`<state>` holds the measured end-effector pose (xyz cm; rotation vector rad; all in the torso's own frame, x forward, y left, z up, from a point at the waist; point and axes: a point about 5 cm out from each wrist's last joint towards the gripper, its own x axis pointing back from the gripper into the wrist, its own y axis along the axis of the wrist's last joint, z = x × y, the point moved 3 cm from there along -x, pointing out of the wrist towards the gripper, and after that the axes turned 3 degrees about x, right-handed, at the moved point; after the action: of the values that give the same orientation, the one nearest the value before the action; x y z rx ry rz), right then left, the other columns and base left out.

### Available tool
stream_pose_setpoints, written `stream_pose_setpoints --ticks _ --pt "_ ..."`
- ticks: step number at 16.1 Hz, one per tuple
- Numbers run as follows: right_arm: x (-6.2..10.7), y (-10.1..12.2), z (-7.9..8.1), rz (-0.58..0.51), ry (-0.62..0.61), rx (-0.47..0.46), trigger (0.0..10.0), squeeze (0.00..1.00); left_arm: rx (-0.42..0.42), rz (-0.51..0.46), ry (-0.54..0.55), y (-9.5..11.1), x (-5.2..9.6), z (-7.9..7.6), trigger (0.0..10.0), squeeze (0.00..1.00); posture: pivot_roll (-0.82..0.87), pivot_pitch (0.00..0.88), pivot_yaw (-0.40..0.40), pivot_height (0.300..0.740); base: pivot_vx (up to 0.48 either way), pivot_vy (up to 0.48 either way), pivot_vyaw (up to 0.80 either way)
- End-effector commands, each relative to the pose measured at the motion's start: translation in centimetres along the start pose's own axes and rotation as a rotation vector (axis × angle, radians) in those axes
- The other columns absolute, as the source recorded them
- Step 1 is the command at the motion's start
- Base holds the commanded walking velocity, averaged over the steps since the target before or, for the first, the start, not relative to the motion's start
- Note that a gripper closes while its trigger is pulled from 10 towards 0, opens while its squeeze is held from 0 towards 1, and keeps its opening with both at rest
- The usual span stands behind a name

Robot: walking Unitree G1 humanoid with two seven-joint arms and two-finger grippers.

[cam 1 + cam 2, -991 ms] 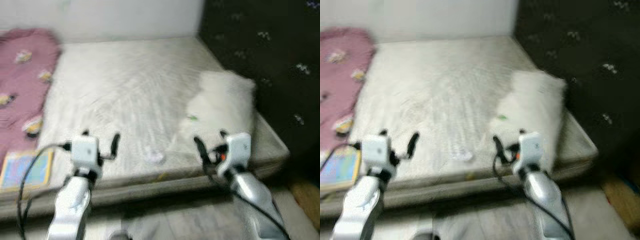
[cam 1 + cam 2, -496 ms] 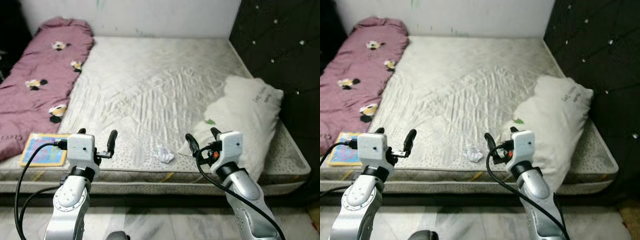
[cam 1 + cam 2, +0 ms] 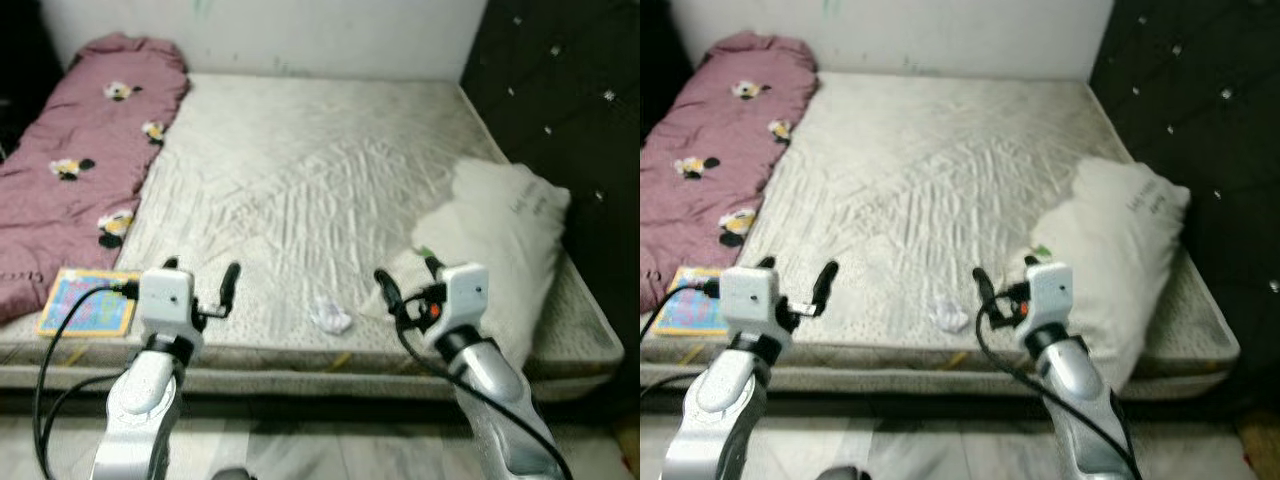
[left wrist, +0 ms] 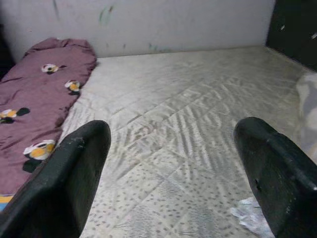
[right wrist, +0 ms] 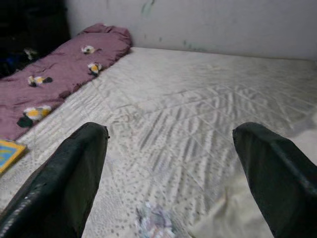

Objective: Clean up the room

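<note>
A crumpled white scrap of paper (image 3: pixel 330 318) lies near the front edge of the pale mattress (image 3: pixel 300 190); it also shows in the left wrist view (image 4: pixel 252 216) and, blurred, in the right wrist view (image 5: pixel 154 220). My left gripper (image 3: pixel 200 278) hovers open over the front edge, left of the scrap. My right gripper (image 3: pixel 408 280) hovers open just right of the scrap, beside the white pillow (image 3: pixel 500 240). Both are empty. A colourful book (image 3: pixel 88 302) lies at the front left corner. A mauve flowered blanket (image 3: pixel 80 170) stretches along the left side.
A dark tufted headboard (image 3: pixel 560 110) stands along the bed's right side. A pale wall (image 3: pixel 260 30) runs behind the bed. Light floor (image 3: pixel 330 450) shows below the mattress edge between my arms.
The camera steadied after a blurred shift one second ago and the bed now sits farther right in view. Both grippers hold the same open pose above the mattress edge.
</note>
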<state>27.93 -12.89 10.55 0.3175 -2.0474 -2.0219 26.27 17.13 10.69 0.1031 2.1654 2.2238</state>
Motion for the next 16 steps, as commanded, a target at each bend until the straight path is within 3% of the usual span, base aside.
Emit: stream_pose_setpoints --ticks 1,8,13,16 --pt "0.33 -0.22 -0.65 0.014 -0.018 0.011 10.0 0.0 0.004 -0.009 -0.024 0.34 -0.08 -0.56 10.0 0.0 -0.03 0.059 -0.052 0.74 0.307 0.0 0.0" --pt "0.3 -0.33 -0.68 0.019 -0.017 0.01 10.0 0.0 0.013 -0.003 -0.023 0.25 -0.11 -0.59 10.0 0.0 -0.03 0.055 -0.053 0.74 0.298 0.0 0.0" --pt "0.24 -0.4 -0.73 0.023 -0.017 0.012 10.0 0.0 0.029 0.006 -0.01 0.13 -0.26 -0.64 10.0 0.0 -0.03 0.058 -0.054 0.74 0.0 0.0 0.0" --pt "0.17 -0.46 -0.75 0.025 -0.02 0.011 10.0 0.0 0.053 0.016 0.006 -0.04 -0.4 -0.41 10.0 0.0 -0.02 0.056 -0.055 0.74 0.0 0.48 0.0"
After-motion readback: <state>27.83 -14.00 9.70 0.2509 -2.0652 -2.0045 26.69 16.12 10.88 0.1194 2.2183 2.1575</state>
